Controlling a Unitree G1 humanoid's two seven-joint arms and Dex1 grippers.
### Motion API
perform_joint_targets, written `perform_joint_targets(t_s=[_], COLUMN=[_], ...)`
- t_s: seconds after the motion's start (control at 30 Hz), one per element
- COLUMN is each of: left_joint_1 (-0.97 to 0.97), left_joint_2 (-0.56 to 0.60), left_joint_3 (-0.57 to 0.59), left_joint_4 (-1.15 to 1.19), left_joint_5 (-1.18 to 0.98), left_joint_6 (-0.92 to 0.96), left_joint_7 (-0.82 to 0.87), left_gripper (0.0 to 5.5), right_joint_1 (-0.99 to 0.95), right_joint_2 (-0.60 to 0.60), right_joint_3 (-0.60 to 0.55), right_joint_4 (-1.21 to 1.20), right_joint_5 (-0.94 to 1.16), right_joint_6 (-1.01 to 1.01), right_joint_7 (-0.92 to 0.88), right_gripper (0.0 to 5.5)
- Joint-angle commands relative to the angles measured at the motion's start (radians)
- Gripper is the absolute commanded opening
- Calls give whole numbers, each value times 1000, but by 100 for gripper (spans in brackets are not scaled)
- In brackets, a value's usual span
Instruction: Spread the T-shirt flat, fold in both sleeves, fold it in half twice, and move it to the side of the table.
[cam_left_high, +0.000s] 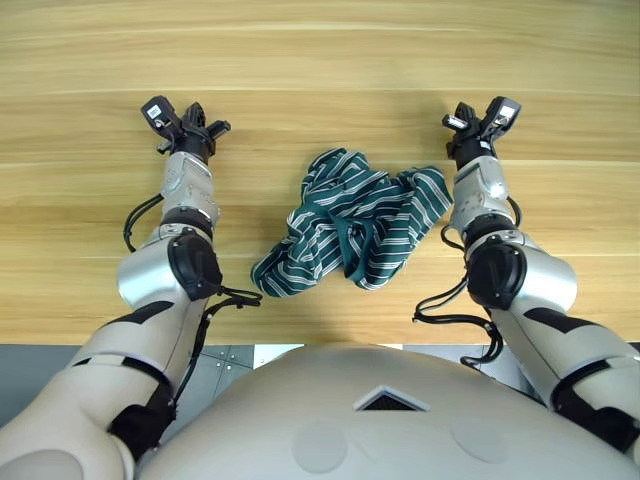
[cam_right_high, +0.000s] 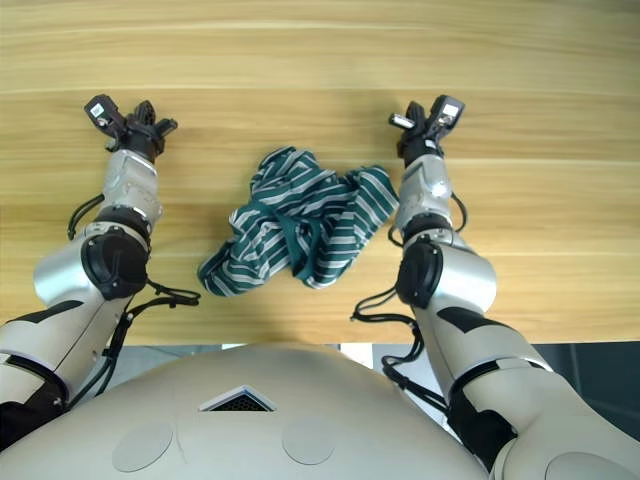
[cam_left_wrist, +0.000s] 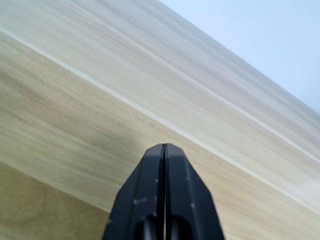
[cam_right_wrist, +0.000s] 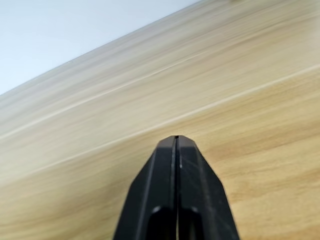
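Two arms stretch out over the wooden table (cam_left_high: 320, 60) in the left eye view, with the T-shirt (cam_left_high: 350, 225) between them. The T-shirt is dark green with thin white stripes. It lies crumpled in a loose heap, neither spread nor folded. The left gripper (cam_left_high: 200, 125) sits to the left of the T-shirt and somewhat beyond it, well apart from the cloth. The right gripper (cam_left_high: 468, 128) sits to the right of the T-shirt and also a little beyond it. The right forearm passes just beside the heap's right edge. Neither gripper touches the cloth.

The right eye view gives the same layout: the T-shirt (cam_right_high: 300, 225) is bunched up in the middle, the left gripper (cam_right_high: 140, 125) is well off to its left, and the right gripper (cam_right_high: 420, 125) is near its far right corner.

In the left wrist view, the left gripper (cam_left_wrist: 164, 150) has its two black fingers (cam_left_wrist: 147, 200) pressed together with only a thin seam between them and nothing held. Bare wood grain lies beyond the tips.

In the right wrist view, the right gripper (cam_right_wrist: 177, 140) looks the same, its fingers (cam_right_wrist: 200, 200) closed flat against each other and empty, above plain tabletop. Whether either tip rests on the wood cannot be told.
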Motion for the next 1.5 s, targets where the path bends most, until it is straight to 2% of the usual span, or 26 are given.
perform_joint_targets(t_s=[0.03, 1.33, 1.43, 1.5], left_joint_1=[-5, -7, -10, -17], left_joint_2=[5, 4, 8, 27], left_joint_3=[-7, -14, -72, -82], left_joint_4=[9, 9, -2, -27], left_joint_5=[10, 11, 57, 42], left_joint_6=[16, 18, -30, -66], left_joint_7=[9, 13, -73, -230], left_gripper=[4, 4, 4, 4], right_joint_1=[15, 14, 16, 0], right_joint_2=[2, -1, -16, -33], right_joint_3=[-4, -3, 41, 35], right_joint_4=[12, 13, -8, -45], right_joint_5=[4, 2, -42, -15], right_joint_6=[12, 20, -59, -100], right_joint_7=[-7, -13, 3, 99], right_gripper=[0, 0, 0, 0])
